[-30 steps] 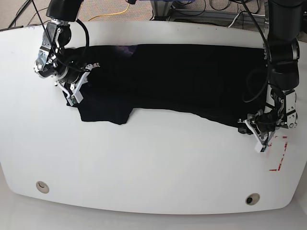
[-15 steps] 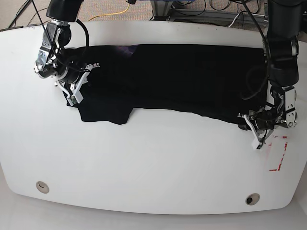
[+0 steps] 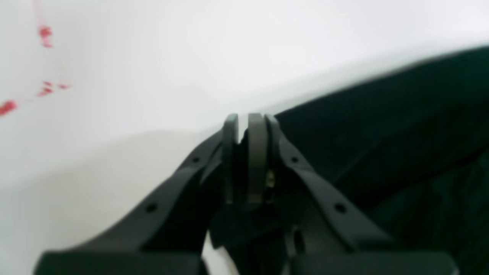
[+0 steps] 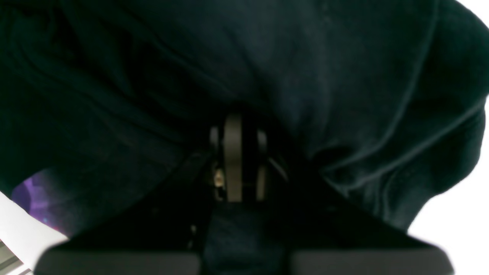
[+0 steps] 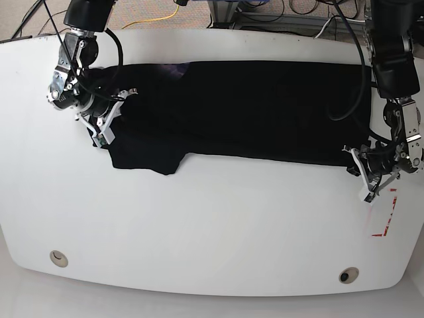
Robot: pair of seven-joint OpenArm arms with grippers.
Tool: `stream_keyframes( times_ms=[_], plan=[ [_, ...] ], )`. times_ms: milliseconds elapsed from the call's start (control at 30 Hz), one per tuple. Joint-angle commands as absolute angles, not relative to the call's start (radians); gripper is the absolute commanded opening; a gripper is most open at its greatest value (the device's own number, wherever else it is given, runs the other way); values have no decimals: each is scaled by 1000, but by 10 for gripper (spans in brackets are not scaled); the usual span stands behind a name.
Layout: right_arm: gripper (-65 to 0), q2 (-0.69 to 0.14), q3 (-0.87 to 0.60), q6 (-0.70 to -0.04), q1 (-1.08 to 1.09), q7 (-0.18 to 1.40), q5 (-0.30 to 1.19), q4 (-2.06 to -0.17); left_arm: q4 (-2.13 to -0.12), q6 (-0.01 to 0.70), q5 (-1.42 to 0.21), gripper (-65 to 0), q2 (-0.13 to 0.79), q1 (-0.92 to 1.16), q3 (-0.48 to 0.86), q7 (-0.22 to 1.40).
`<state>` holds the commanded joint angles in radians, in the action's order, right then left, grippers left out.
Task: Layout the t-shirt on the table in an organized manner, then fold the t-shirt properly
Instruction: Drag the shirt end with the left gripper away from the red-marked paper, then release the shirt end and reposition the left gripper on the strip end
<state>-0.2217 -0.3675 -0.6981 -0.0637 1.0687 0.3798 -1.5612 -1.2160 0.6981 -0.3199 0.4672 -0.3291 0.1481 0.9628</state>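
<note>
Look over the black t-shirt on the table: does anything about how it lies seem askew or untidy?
Yes. The t-shirt is stretched wide, but one part hangs lower near the right gripper, making the front edge uneven. The left gripper pinches the opposite corner.

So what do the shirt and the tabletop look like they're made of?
The t-shirt looks like soft matte knit cloth, probably cotton: it creases, drapes, and shows a stitched hem in the right wrist view. The table looks like smooth hard laminate or painted board with a faint sheen; which one, I can't tell. Both pincers, left and right, are clamped on cloth.
</note>
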Motion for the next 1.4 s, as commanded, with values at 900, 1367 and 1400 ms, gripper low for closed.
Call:
stream_keyframes(
  times_ms=[900, 1367, 1400],
  plan=[
    [-604, -220, -366, -698, -42, 1069, 380, -1524, -1811, 698, -321, -622, 470, 22, 295, 1191],
    [-604, -220, -364, -698, -42, 1069, 380, -1524, -1847, 698, -321, -618, 466, 153, 295, 1191],
    [-604, -220, -364, -698, -42, 1069, 380, -1524, -1847, 698, -321, -608, 466, 160, 295, 1191]
  ],
)
